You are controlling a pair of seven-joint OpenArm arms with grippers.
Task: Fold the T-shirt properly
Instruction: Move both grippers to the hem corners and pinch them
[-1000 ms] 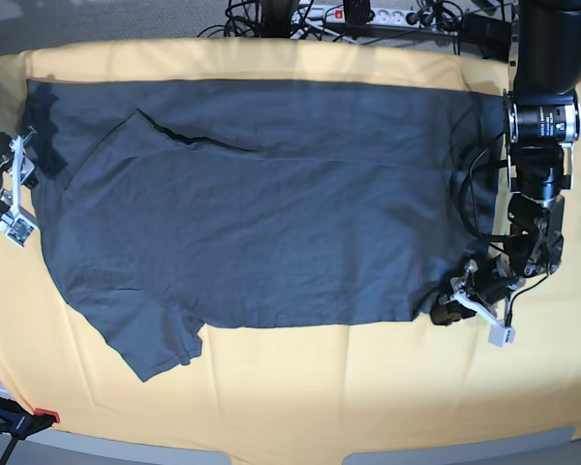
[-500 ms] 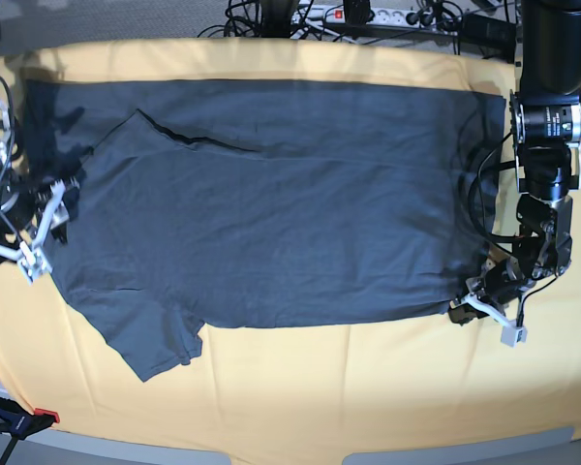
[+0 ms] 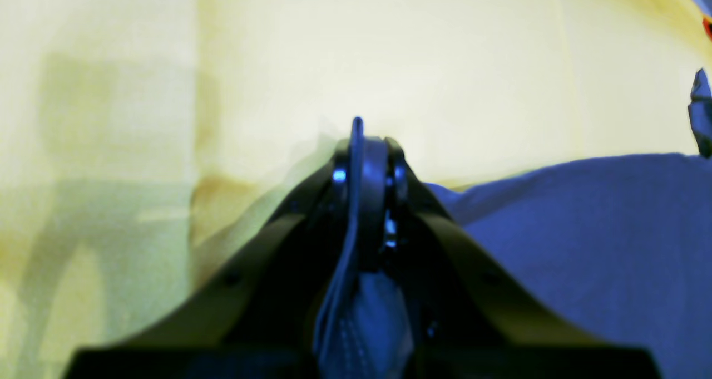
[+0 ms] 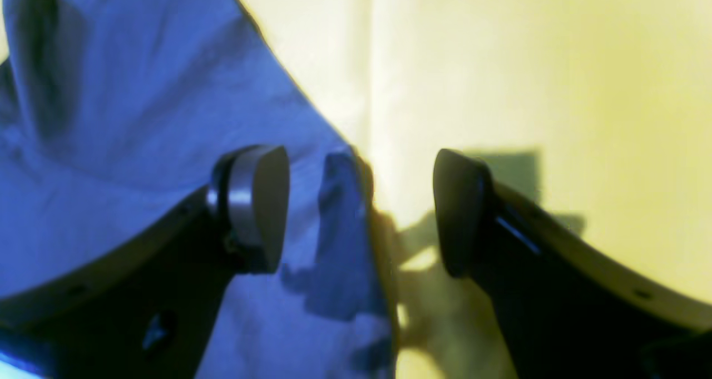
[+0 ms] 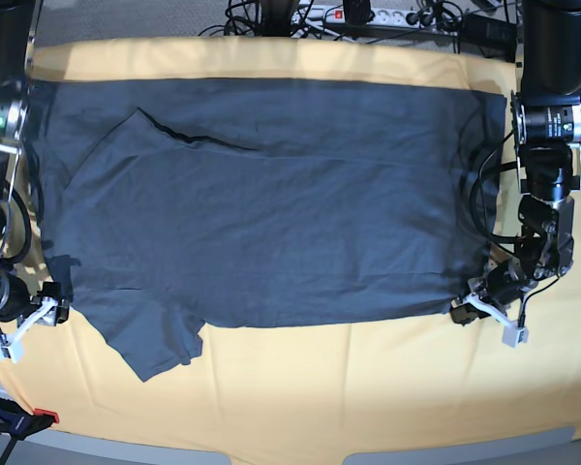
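Where yellow-orange cloth (image 5: 300,397) lies — T-shirt (image 5: 261,203) flat.

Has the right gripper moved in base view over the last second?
Yes. The right gripper went down the T-shirt's left edge, from the upper sleeve to beside the lower sleeve.

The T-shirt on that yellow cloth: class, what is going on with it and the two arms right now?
A two-armed robot is folding a dark grey T-shirt lying flat on a yellow cloth. The left tool is shut on the shirt's hem corner at the near edge. The right tool stands open, straddling the shirt's edge at the opposite end, near a sleeve, gripping nothing yet. The far side, with its sleeve, has already been folded in.
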